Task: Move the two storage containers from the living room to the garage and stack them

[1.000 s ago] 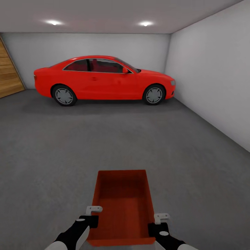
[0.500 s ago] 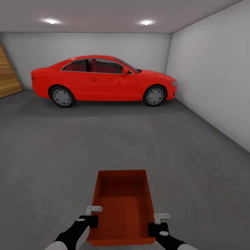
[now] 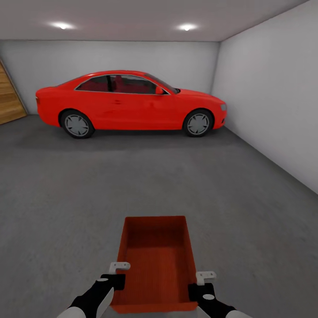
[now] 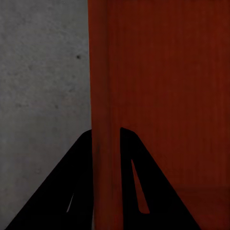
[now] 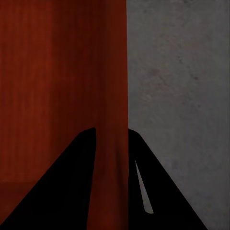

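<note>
Red-orange container [image 3: 157, 265], open-topped, level, over garage floor [image 3: 66, 198]

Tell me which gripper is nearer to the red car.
Left, slightly. The left gripper grips the container's left wall; the right gripper grips its right wall, lower in the head view, farther from the car.

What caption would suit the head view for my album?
Both grippers, left and right, carry a storage container into the garage toward a parked red car.

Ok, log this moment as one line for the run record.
place: garage | carried: storage container | left hand: shut on its wall | right hand: shut on opposite wall | ahead: red car | second container: unseen
</note>
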Controlling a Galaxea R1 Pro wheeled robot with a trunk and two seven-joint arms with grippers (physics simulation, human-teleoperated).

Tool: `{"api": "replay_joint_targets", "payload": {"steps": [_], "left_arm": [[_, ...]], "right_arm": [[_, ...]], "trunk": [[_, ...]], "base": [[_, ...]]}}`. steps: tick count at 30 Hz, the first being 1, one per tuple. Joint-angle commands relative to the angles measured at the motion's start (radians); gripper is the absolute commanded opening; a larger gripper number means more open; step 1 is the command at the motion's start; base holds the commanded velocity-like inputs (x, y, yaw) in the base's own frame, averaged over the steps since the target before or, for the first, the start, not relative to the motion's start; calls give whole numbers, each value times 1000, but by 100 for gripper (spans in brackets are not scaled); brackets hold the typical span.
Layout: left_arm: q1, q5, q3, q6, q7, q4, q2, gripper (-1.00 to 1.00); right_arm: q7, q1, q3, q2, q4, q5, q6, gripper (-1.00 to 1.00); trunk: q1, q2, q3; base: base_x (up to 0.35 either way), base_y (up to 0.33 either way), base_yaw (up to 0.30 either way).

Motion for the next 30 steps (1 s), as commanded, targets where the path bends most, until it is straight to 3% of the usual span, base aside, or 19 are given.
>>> {"api": "replay_joint_targets", "payload": {"steps": [1, 30], "left_arm": [[0, -3, -5, 7, 9, 2, 21, -100], [0, -3, -7, 7, 9, 2, 21, -100]], "right_arm": [[-16, -1, 3, -26, 1, -3, -24, -100], [-16, -1, 3, -26, 1, -3, -24, -100]], "trunk": [[1, 0, -1], [1, 0, -1]], "base": [[322, 0, 0], [322, 0, 0]]}}
